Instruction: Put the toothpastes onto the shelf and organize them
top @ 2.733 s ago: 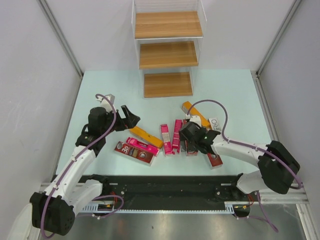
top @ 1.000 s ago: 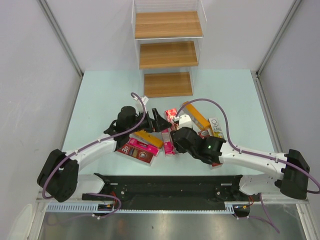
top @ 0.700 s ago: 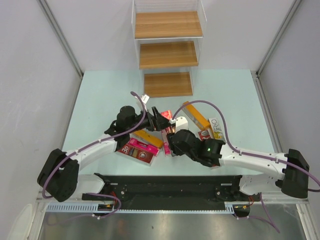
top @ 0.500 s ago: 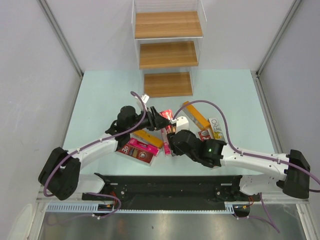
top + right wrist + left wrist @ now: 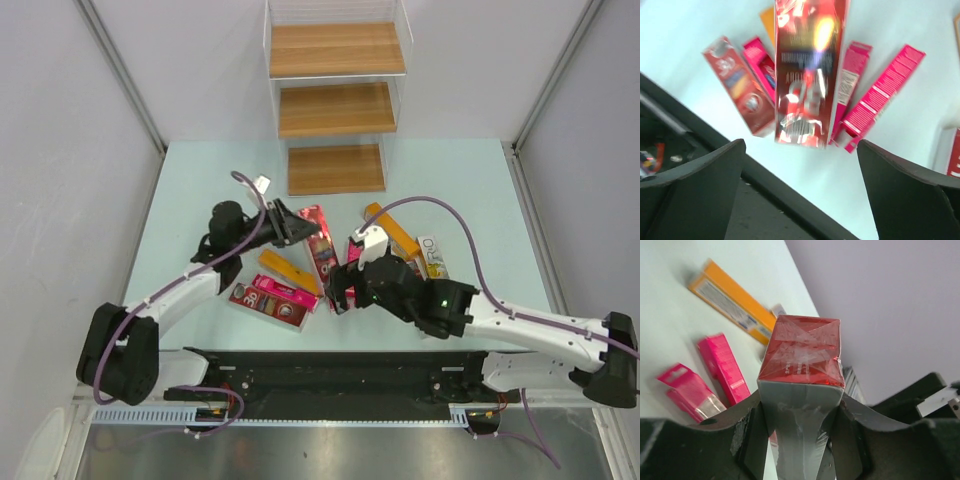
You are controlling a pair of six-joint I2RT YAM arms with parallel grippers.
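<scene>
The held toothpaste, a dark red carton (image 5: 320,245), sticks out of my left gripper (image 5: 298,228), which is shut on one end of it; in the left wrist view both fingers press its grey sides (image 5: 802,370). My right gripper (image 5: 342,292) stands open just below it with nothing between its fingers (image 5: 801,145), and the carton (image 5: 807,70) is blurred ahead of them. More toothpastes lie on the table: a dark red "3D" carton (image 5: 268,303), two orange ones (image 5: 288,272) (image 5: 392,228) and pink ones (image 5: 850,85) (image 5: 885,95). The shelf (image 5: 335,100) stands at the back, its three boards bare.
A further carton (image 5: 432,255) lies by the right forearm. A black rail (image 5: 330,375) runs along the near table edge. Grey walls close in both sides. Clear acrylic walls rise around the shelf boards.
My left gripper has shut on the dark red carton and drawn it left and back. My right gripper has risen, opened and let the carton go.
</scene>
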